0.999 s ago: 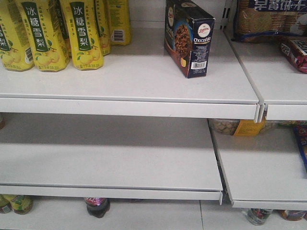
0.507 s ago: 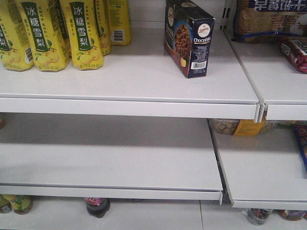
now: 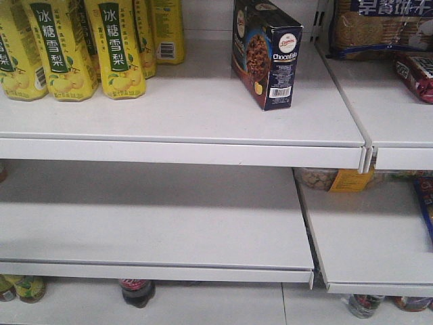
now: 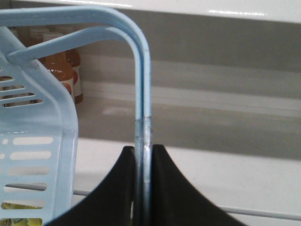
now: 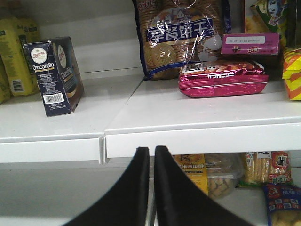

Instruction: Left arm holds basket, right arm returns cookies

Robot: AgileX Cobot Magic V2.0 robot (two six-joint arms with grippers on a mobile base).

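Observation:
The cookies (image 3: 267,53), a dark navy carton with a cookie picture and a barcode, stand upright on the upper white shelf (image 3: 183,128). They also show at the left of the right wrist view, cookies (image 5: 54,75). My right gripper (image 5: 152,151) is shut with nothing between its fingers, below and in front of the shelf edge, well right of the carton. The pale blue basket (image 4: 42,141) hangs at the left of the left wrist view. My left gripper (image 4: 143,149) is shut on its hoop handles (image 4: 141,84). Neither arm shows in the front view.
Yellow drink cartons (image 3: 88,47) stand at the left of the upper shelf. Biscuit packs (image 5: 181,35), a pink snack bag (image 5: 221,77) and a small pink box (image 5: 249,44) fill the neighbouring shelf. Bottles (image 3: 137,291) stand under the lower shelf (image 3: 155,230). Orange bottles (image 4: 61,75) stand behind the basket.

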